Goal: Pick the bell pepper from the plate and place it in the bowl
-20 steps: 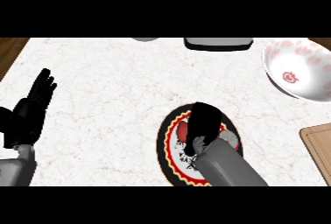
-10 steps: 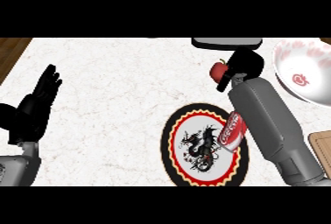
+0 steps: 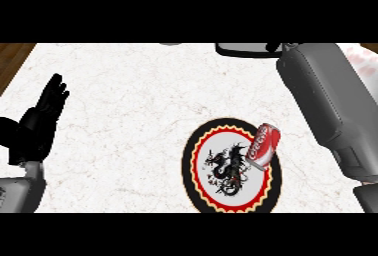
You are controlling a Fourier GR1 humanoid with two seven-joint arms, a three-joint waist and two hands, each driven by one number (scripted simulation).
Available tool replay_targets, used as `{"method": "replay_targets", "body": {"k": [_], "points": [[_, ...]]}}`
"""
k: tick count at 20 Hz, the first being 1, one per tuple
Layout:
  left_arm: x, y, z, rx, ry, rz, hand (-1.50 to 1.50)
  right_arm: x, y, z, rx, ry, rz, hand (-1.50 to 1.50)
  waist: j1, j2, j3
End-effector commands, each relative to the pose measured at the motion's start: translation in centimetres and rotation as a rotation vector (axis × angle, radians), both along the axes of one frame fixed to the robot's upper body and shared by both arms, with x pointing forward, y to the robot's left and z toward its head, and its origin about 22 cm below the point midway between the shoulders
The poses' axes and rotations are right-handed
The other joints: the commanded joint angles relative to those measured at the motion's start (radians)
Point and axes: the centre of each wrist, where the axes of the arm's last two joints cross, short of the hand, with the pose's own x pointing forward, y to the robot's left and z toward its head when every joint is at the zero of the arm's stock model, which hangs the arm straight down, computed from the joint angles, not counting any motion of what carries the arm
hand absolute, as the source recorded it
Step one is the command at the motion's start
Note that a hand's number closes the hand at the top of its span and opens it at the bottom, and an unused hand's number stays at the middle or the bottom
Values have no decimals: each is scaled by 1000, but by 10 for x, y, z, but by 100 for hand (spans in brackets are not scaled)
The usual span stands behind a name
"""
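Counter: white marbled top (image 3: 140,100) fills most of the head view; a strip of brown wood (image 3: 15,50) shows past its left edge at the upper left corner.
Right forearm: grey forearm (image 3: 332,105) runs from the lower right edge up to the top right, crossing over the counter's right side.
Right hand: past the top of the view, hidden; whether its fingers are apart or closed cannot be told.
Plate: round plate (image 3: 214,200) with a black rim, red scalloped ring and a black dragon drawing on white, low and centre-right on the counter; its lower edge is cut by the view's bottom.
Left hand: black left hand (image 3: 40,122) stands at the left edge, fingers straight, together and pointing up, holding nothing and touching nothing, well apart from the plate.
Dark object: a dark grey thing (image 3: 247,50) at the counter's far edge, just left of the right forearm, only partly seen.
Can: red can (image 3: 264,145) with white lettering lies tilted on the plate's upper right rim, close beside the right forearm.
Bowl: only a pale sliver (image 3: 365,57) with red marks shows at the upper right edge, behind the forearm.
Bell pepper: not visible on the plate or anywhere else; where it is cannot be told.
Open room: bare counter lies between the left hand and the plate, and above the plate up to the far edge.
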Motion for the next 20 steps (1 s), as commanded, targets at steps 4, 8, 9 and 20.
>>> {"method": "replay_targets", "body": {"k": [4,8,9,20], "points": [[-3,5,-8,2,-8,23,0,9,-34,45,27,-168,-145,150,-14,-2,0],[-6,-10,1,13,-2,24,0,5,-52,38,72,-174,-142,150,-22,-7,1],[-7,5,-18,2,11,12,0,5,-72,37,86,-178,-145,150,-25,-5,0],[-16,5,14,0,2,1,0,0,-184,-15,163,-236,-172,150,3,1,2]]}}
